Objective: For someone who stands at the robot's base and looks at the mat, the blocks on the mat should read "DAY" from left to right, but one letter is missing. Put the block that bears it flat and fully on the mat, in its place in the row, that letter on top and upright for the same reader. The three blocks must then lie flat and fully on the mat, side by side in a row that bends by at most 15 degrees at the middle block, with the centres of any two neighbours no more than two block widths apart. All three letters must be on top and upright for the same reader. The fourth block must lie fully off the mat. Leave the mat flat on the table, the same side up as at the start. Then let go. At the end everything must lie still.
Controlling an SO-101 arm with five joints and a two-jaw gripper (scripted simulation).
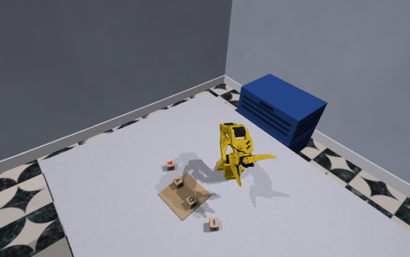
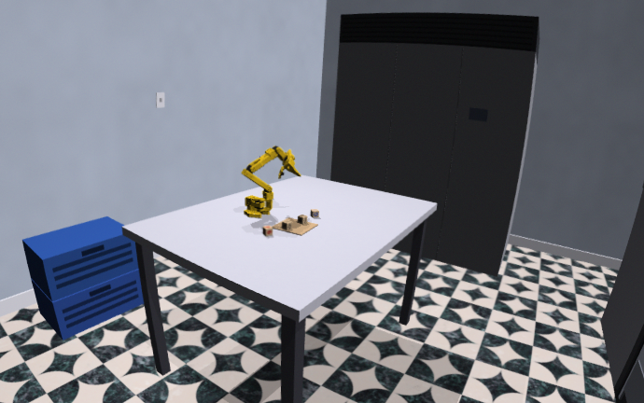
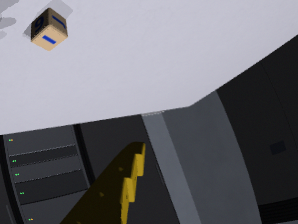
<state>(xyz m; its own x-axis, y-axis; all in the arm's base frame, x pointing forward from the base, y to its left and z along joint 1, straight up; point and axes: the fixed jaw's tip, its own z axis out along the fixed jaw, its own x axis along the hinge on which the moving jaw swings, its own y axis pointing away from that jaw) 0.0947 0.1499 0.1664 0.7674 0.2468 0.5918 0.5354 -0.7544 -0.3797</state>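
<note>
Blocks number four on the white bench (image 1: pixel 126 145). Two sit on the single tan mat (image 1: pixel 176 201) near the bench's middle: the Y block (image 1: pixel 178 181) and the D block (image 1: pixel 191 200), apart from each other with a gap between. The A block (image 1: pixel 170 165) lies off the mat, on the bare bench just beyond the Y end. The I block (image 1: pixel 214 224) lies off the mat past the D end. One yellow arm (image 1: pixel 234 145) stands beside the mat, its pincer (image 1: pixel 254 169) raised, spread wide apart and holding nothing.
</note>
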